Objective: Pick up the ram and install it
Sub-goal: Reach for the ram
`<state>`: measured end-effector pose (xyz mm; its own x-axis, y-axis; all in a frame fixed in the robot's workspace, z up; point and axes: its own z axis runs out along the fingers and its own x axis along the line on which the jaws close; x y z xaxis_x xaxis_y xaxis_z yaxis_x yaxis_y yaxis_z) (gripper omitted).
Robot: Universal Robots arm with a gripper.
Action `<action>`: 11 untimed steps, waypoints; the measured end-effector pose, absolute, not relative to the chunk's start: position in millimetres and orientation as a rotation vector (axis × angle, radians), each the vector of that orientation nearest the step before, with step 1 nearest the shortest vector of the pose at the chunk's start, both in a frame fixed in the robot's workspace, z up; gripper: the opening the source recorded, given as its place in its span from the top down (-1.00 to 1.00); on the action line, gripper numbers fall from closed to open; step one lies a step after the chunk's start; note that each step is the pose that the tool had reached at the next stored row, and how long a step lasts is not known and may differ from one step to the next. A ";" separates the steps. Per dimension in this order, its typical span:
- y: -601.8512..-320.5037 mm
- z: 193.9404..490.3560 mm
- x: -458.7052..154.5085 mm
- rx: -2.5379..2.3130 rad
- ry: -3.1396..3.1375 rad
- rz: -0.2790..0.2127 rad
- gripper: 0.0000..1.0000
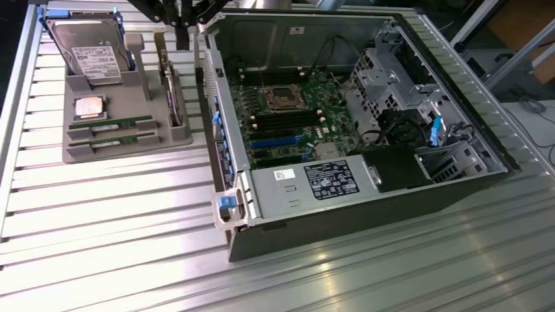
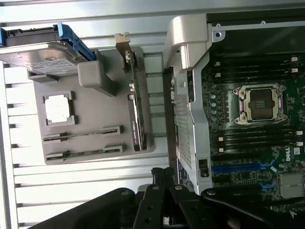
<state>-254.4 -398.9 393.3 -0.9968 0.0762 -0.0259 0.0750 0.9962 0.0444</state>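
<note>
Two alike green ram sticks lie in the slots of a grey tray (image 1: 87, 153): one ram stick (image 1: 111, 122) (image 2: 83, 136) and, beside it, the other stick (image 1: 113, 138) (image 2: 83, 153). I cannot tell which of them is the task's ram. My gripper (image 1: 182, 38) (image 2: 162, 175) hangs high over the strip between the tray and the open computer case (image 1: 347, 214). It is shut, holds nothing, and is well clear of both sticks. Black memory slots (image 1: 282, 120) (image 2: 257, 138) flank the CPU socket (image 1: 284, 97) on the motherboard inside the case.
The tray also holds a hard drive (image 1: 91, 55) in a blue frame, a CPU chip (image 1: 90, 106) and a green card with a metal bracket (image 1: 173, 97) standing on edge. The case's metal side wall (image 2: 190, 119) rises between tray and motherboard. All of it rests on a ribbed metal table (image 1: 104, 221).
</note>
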 end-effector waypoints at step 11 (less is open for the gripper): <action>-399.0 393.3 -283.7 0.118 3.111 0.068 0.79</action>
